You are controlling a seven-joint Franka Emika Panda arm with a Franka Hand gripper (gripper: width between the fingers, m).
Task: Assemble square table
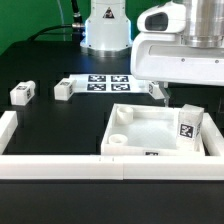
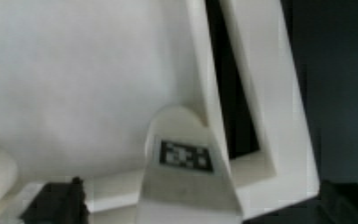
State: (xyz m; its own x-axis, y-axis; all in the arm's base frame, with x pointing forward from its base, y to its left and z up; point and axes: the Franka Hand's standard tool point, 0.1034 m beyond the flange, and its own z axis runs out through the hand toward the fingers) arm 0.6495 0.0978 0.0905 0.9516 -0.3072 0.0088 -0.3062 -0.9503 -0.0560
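The white square tabletop [image 1: 140, 128] lies tray-side up near the front wall. One tagged white leg [image 1: 188, 123] stands upright in its corner on the exterior view's right. My gripper [image 1: 160, 93] hovers just above that side of the tabletop. In the wrist view the leg [image 2: 190, 160] rises toward the camera beside the tabletop's rim [image 2: 247, 90]. One dark finger [image 2: 60, 200] shows apart from the leg, so the gripper [image 2: 179, 216] looks open and holds nothing. Two more legs [image 1: 22, 94] [image 1: 64, 90] lie on the black table at the exterior view's left.
The marker board [image 1: 105, 82] lies behind the tabletop, near the robot base [image 1: 105, 30]. A long white border wall [image 1: 100, 166] runs along the front, and another [image 1: 8, 125] stands at the exterior view's left.
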